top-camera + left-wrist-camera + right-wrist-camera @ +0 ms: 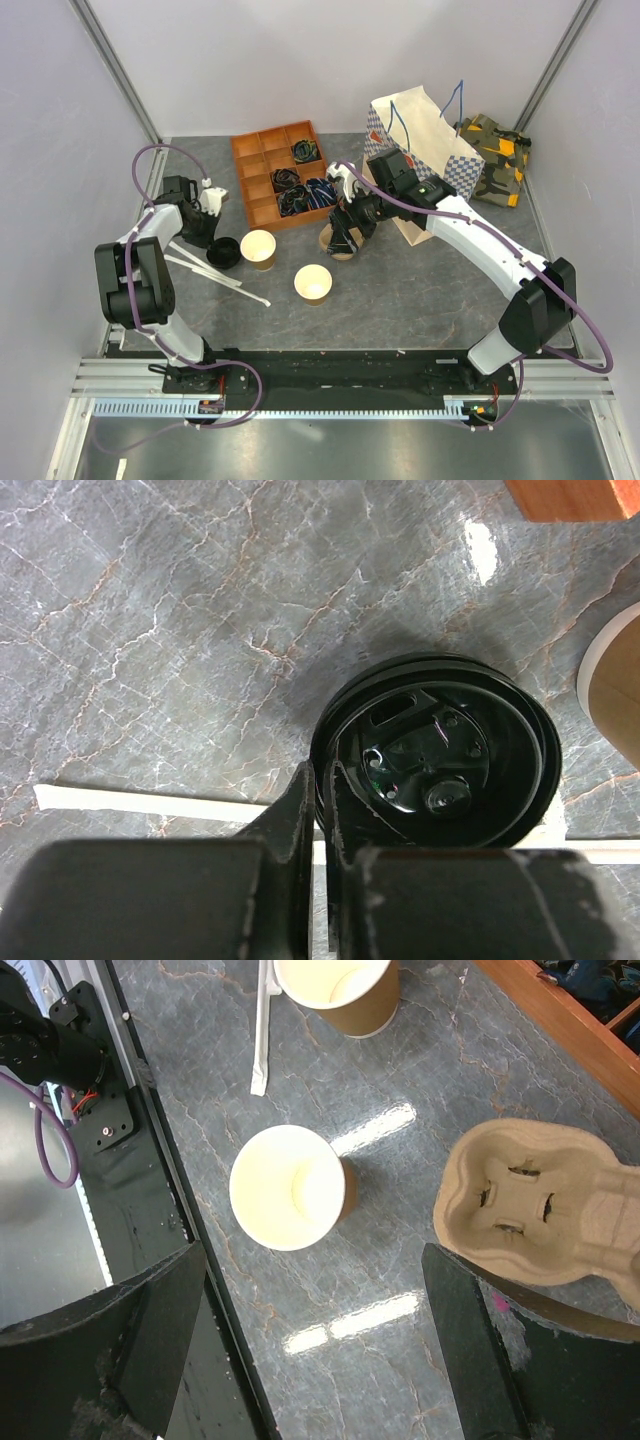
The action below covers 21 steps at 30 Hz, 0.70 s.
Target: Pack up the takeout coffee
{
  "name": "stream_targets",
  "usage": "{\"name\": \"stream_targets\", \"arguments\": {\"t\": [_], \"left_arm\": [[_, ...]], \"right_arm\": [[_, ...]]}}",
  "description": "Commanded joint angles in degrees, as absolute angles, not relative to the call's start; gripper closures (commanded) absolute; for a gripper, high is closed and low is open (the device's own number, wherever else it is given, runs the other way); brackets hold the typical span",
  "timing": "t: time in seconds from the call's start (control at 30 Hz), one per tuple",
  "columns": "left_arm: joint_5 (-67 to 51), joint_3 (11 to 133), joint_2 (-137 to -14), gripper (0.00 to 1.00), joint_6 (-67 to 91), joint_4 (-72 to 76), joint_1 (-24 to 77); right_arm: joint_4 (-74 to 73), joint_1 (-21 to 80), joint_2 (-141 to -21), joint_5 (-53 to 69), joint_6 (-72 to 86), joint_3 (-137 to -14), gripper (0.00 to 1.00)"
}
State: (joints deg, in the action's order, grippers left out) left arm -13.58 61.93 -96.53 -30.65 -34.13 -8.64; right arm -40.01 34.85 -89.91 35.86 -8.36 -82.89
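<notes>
Lidding, by the look of it: no lidded coffee anywhere from above, only a far cup point(258, 248) and a near cup point(313, 283), both open, on the table point(420, 290). Just beside the far cup, black lid point(226, 254); paper bag point(425, 150) well apart, far right.

Left wrist: left end effector point(320, 810) pressed nearly together on the lid's rim. Next, probably: lift clear of the straw point(130, 802), seat squarely on a cup.

Right wrist: right end effector point(312, 1255) spread, empty, between near cup and carrier point(530, 1210); table edge close on the left.
</notes>
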Motion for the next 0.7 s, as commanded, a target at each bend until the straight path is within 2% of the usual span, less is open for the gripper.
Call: {"name": "stream_targets", "arguments": {"t": [0.0,0.47,0.67], "left_arm": [[-13.9,63.5,-93.6,0.98,-29.0,-33.7,-8.5],[-17.8,66.0,-86.7,0.98,-28.7,-41.6,-9.0],[-21.3,66.4,-87.9,0.98,-27.8,-43.1,-9.4]], "right_arm": [[-40.2,34.7,-90.1,37.4,-8.7,-83.8,0.02],[-37.2,35.9,-95.3,38.4,-7.4,-90.1,0.02],[-25.1,39.9,-101.8,35.0,-0.1,-94.9,0.02]]}}
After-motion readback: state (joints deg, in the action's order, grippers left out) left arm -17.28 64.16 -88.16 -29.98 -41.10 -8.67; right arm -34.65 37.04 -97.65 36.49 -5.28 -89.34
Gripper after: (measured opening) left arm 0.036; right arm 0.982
